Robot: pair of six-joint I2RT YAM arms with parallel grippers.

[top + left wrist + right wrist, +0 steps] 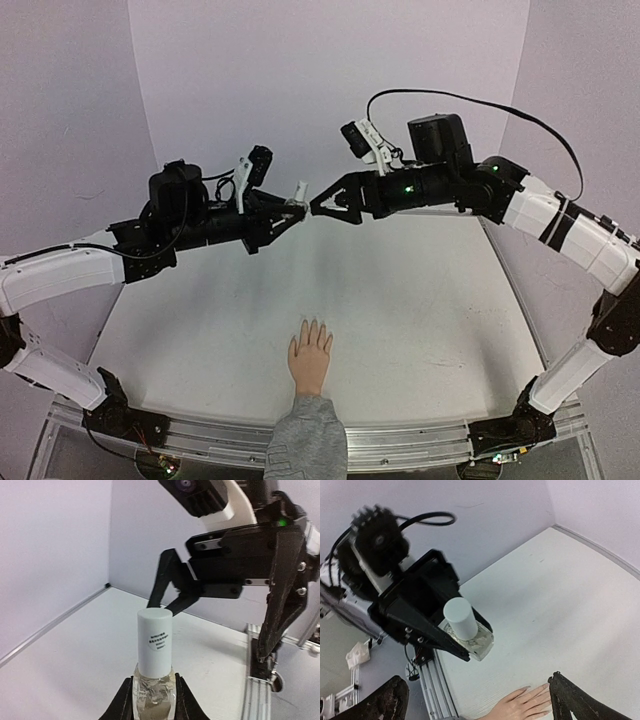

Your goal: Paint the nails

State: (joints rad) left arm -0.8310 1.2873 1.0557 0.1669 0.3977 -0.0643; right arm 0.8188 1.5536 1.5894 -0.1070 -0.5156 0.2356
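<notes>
A small flesh-coloured hand (310, 358) with a grey sleeve cuff (306, 440) lies flat near the table's front edge, and its pale nails (313, 326) point toward the back of the table. My left gripper (292, 210) is shut on a small clear nail polish bottle (154, 690) with a white cap (155, 642), held upright high above the table. My right gripper (318, 205) is open and empty, its tips just short of the cap. In the right wrist view the bottle (470, 632) lies ahead between my spread fingers (572, 702), with the hand (520, 707) below.
The white table (420, 300) has an aluminium rail (400, 440) along its front edge and pale purple walls (300, 80) on three sides. A black cable (470, 100) loops above the right arm.
</notes>
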